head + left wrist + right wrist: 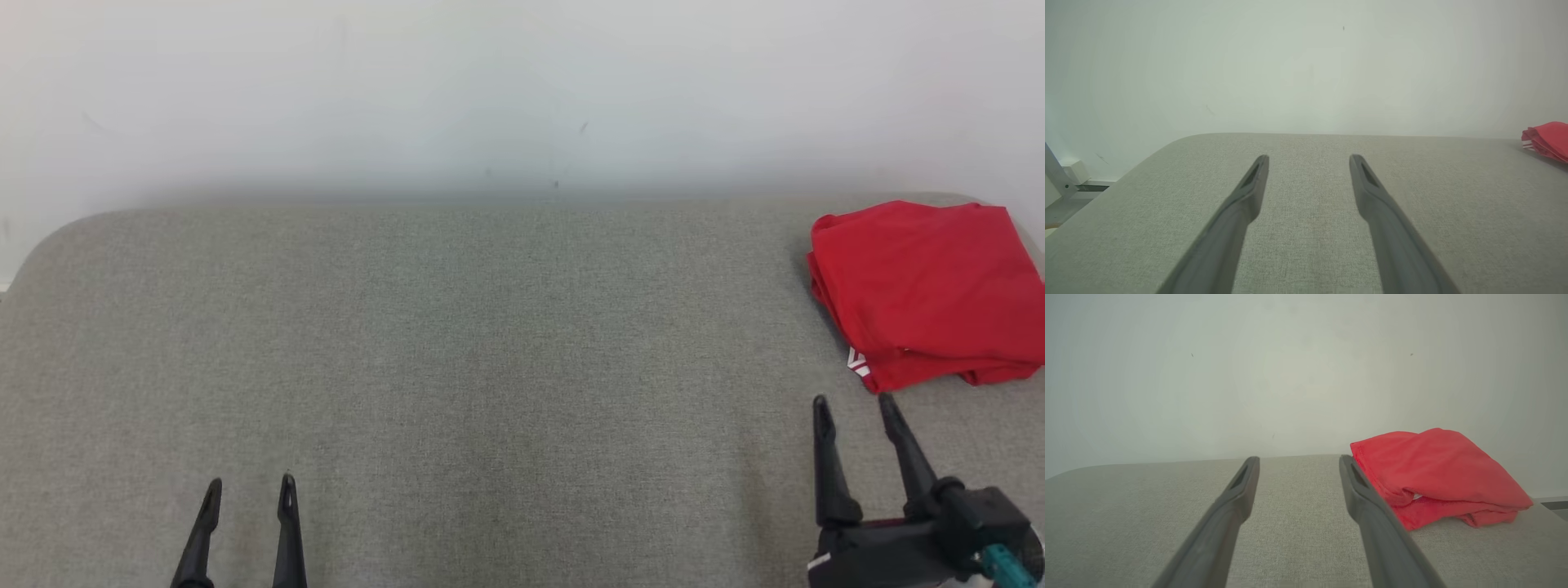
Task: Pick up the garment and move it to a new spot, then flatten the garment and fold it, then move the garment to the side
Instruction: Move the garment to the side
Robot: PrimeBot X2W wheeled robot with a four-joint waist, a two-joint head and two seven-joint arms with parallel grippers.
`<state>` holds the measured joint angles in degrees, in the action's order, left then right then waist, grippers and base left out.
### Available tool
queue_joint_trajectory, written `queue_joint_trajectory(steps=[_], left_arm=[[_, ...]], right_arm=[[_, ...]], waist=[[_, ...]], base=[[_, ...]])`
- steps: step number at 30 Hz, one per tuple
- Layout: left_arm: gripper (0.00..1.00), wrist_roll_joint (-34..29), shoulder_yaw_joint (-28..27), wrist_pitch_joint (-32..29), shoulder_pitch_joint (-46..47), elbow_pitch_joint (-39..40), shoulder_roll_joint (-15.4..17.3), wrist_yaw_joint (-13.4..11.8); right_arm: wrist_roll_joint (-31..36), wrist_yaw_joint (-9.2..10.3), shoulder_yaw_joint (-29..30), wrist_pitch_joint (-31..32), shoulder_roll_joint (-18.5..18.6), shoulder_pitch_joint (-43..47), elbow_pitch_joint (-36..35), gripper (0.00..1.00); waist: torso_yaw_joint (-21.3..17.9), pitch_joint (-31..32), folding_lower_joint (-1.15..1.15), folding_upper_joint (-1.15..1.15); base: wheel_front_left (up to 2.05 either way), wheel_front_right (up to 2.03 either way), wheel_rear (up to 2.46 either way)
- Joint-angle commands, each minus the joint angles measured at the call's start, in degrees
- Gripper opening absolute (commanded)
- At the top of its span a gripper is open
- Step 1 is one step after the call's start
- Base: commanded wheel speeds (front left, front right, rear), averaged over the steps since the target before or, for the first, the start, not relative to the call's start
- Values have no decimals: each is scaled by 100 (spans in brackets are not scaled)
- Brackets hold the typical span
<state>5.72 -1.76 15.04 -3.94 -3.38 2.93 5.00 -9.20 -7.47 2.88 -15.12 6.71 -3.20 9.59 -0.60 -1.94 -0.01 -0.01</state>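
Note:
The garment is a red cloth, folded into a compact stack with a bit of white print at its near corner, lying at the far right of the grey table. My right gripper stands open just in front of its near edge, nothing between the fingers. Seen from the right wrist, the garment lies just right of the right gripper, beside one finger. My left gripper is open over the table's near left, far from the cloth. From the left wrist, the left gripper is open and the garment peeks in at the right edge.
The grey fabric-covered table has rounded far corners and stands against a pale wall. A white metal frame piece stands beyond the table's left edge.

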Motion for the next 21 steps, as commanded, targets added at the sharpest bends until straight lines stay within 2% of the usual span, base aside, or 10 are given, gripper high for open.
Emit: queue_joint_trajectory(steps=[1, 8, 21], left_arm=[[100, 27, 41, 14, -109, -63, -7, -35], [100, -167, 146, 14, -197, -174, -3, -140], [100, 185, 141, 14, -285, -230, -4, -9]], right_arm=[[122, -2, -52, 4, -85, 208, -121, 100], [335, -2, -3, 3, -288, 654, -260, 100], [317, -2, 21, 3, -386, 857, -221, 100]], waist=[[-48, 43, 1, 1], [-85, 138, 1, 1], [-67, 264, 1, 1]], base=[[0, 0, 0], [0, 0, 0], [0, 0, 0]])
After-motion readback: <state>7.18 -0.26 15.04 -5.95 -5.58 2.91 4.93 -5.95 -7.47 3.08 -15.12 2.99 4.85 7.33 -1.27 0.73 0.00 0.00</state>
